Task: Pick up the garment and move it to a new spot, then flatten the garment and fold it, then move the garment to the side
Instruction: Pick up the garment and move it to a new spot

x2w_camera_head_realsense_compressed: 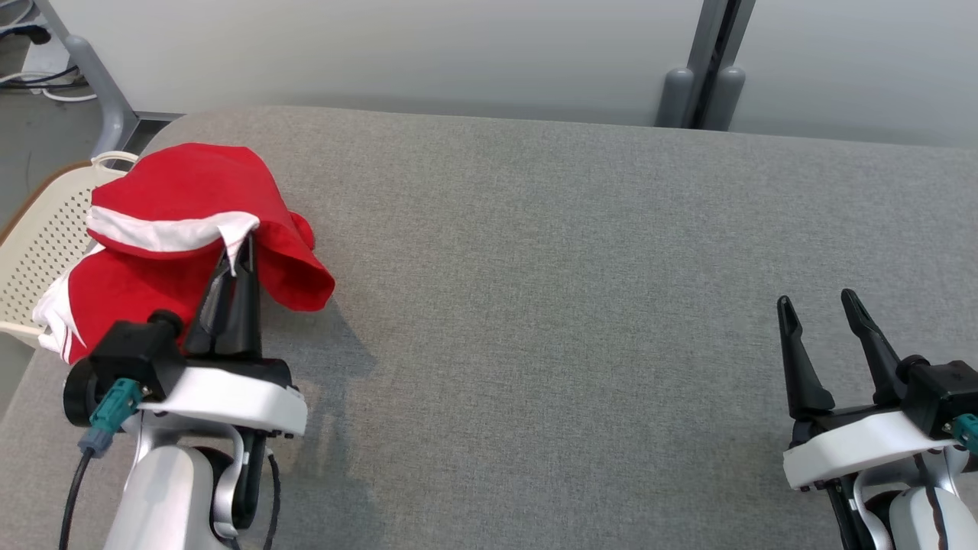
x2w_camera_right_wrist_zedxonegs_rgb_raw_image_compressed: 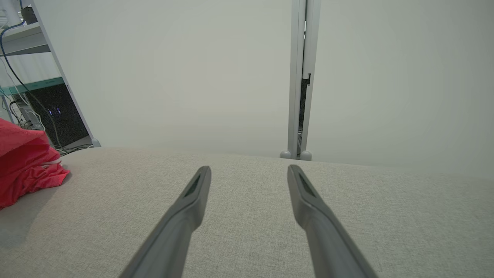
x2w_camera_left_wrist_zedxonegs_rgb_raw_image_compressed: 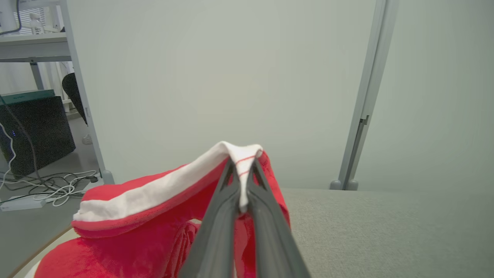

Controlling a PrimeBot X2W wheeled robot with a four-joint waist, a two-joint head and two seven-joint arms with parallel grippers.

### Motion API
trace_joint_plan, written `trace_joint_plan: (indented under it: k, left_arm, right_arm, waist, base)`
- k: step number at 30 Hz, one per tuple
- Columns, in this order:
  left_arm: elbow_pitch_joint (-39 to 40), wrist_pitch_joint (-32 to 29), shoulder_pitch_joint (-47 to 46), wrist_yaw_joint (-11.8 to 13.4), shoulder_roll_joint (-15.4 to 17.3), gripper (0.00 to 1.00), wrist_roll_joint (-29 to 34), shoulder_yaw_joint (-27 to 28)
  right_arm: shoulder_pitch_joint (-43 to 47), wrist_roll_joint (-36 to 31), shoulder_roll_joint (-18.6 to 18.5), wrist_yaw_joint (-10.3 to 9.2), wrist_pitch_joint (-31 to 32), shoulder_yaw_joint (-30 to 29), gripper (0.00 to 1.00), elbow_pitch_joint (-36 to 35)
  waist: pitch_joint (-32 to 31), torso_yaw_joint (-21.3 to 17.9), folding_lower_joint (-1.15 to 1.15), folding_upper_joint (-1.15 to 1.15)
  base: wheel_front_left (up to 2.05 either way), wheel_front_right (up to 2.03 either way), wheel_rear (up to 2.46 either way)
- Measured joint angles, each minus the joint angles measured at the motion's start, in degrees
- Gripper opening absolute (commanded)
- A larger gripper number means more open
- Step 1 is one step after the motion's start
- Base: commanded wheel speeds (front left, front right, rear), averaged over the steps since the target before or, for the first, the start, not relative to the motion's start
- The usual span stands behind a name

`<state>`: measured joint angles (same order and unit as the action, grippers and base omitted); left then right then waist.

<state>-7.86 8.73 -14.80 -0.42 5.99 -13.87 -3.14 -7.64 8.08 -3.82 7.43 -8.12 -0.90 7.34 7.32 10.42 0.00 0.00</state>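
Hiding basket [x2w_camera_head_realsense_compressed: 46, 229] partly, garment [x2w_camera_head_realsense_compressed: 176, 191] hangs from left tool [x2w_camera_head_realsense_compressed: 238, 248].

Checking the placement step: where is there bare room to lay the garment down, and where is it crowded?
Bare grey tabletop runs from the red garment across to the right gripper. Crowded at the left edge: left gripper, jaws shut on the garment, beside a cream basket.

Head looks steeply down; both wrists skim the shared table [x2w_camera_head_realsense_compressed: 535, 305].
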Motion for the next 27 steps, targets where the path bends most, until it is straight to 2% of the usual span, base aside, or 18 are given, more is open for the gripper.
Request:
trace_joint_plan:
  k: [8,13,27]
  left_arm:
    - [8.1,-4.5,5.2,0.4,-1.3,0.00,-0.6,-4.1]
    - [9.3,-5.3,3.5,-0.8,-1.9,0.00,-0.8,-8.2]
    - [6.2,-6.7,-14.6,-4.4,-3.1,0.00,0.7,-20.6]
  right_arm:
    - [0.0,-0.1,0.6,0.00,0.5,0.0,1.00,-1.7]
    - [-1.5,-0.1,0.7,0.00,0.6,0.5,1.00,-3.2]
    - [-4.9,3.7,0.9,0.00,-2.4,2.6,1.00,-0.6]
  waist:
    - [0.8,-2.3,0.00,0.00]
    - [2.9,-5.3,0.00,0.00]
    - [9.5,-20.9,0.00,0.00]
  base:
    - [0.00,0.00,0.00]
    - [0.00,0.00,0.00]
    - [0.00,0.00,0.00]
